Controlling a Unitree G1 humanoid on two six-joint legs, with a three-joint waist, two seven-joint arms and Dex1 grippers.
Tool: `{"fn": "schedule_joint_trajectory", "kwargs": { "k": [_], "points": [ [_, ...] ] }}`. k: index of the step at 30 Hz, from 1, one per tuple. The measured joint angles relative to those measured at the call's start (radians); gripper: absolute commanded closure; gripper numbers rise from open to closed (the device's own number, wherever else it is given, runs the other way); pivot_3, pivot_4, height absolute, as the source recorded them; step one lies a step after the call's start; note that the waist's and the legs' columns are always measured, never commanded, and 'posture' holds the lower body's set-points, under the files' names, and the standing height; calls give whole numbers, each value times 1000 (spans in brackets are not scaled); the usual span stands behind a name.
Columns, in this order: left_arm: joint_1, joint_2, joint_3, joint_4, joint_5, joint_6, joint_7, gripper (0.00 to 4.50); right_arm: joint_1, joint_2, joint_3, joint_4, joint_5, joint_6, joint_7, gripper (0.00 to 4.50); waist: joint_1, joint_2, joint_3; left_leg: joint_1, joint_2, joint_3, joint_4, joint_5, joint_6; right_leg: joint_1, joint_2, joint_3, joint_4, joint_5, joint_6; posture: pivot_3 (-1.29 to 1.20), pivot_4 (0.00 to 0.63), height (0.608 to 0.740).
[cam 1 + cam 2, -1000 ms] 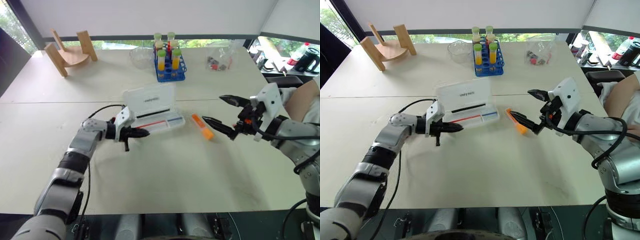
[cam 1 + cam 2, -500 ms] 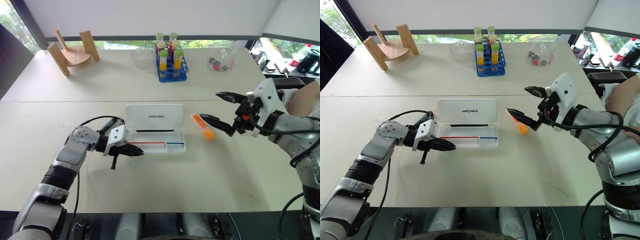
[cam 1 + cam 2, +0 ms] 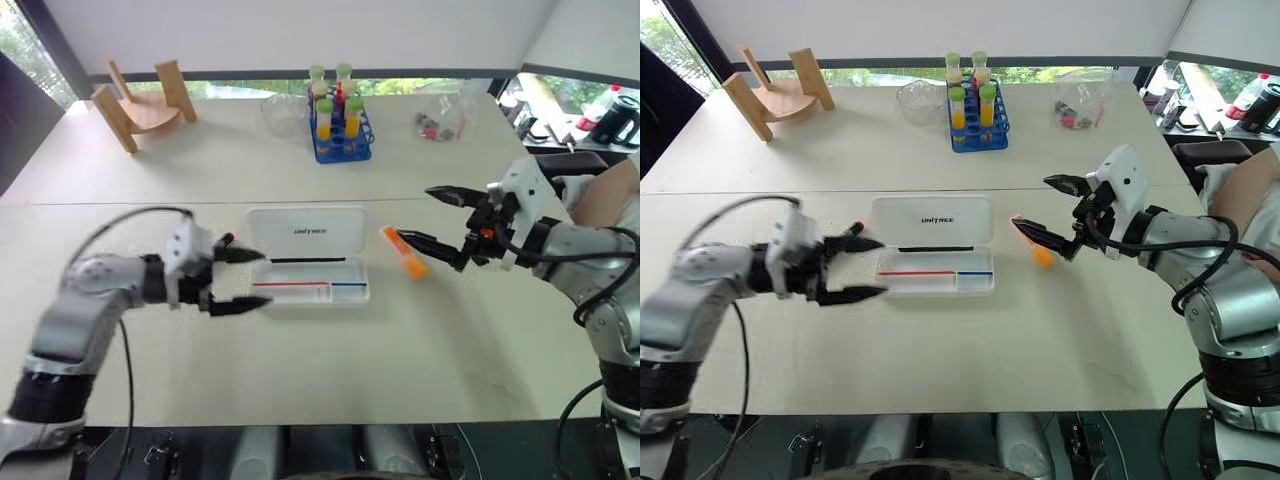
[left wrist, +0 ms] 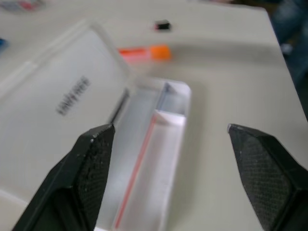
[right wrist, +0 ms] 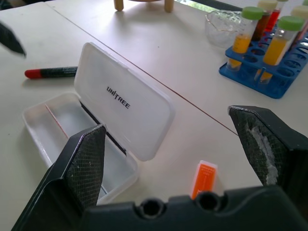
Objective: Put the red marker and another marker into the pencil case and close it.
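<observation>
Table (image 3: 330, 370): case (image 3: 310, 262) sits squared up, lid open. Left gripper (image 3: 238, 279) just let go, jaws now wide, empty. Right gripper (image 3: 432, 217) wide, empty, highlighter (image 3: 404, 252) just below. Red marker (image 5: 50, 72) left of case. Loading next.

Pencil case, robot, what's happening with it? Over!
Left gripper open, empty, beside the pencil case. Right gripper open, over the orange highlighter. Case open, tray empty. Red marker on the table left of the case.
</observation>
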Motion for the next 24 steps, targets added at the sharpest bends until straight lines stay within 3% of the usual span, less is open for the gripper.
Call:
{"fn": "schedule_joint_trajectory", "kwargs": {
  "k": [3,6,12,17,20,24],
  "points": [
    [62,-17,121,4,12,48,164,664,-27,0,-1,13,4,-1,11,0,-1,0,0,1,-1,0,0,0,0,0,0,0,1,0,0,0,150,740],
    [98,-39,130,56,68,45,265,664,-43,-10,-4,13,45,43,42,0,5,0,0,1,-1,0,0,0,0,0,1,0,1,0,0,0,150,740],
    [66,-97,13,267,177,-31,315,664,-3,-124,-33,-44,183,155,176,0,10,-2,2,0,-3,0,0,0,0,1,-1,-1,0,0,0,0,150,740],
    [-84,-136,-81,507,260,-148,310,664,39,-210,-71,-102,250,175,275,0,5,-3,2,0,-3,1,0,0,0,1,0,-2,0,0,0,0,150,740],
    [-144,-147,-116,615,292,-202,284,1956,41,-232,-83,-124,270,176,296,0,1,-2,2,0,-2,2,0,0,0,0,0,-1,0,0,0,0,150,740],
    [-147,-136,-118,634,287,-221,245,4043,32,-234,-84,-131,283,176,295,0,1,-3,2,0,-2,1,0,0,0,0,-1,-1,1,0,0,0,150,740]
  ]
}}
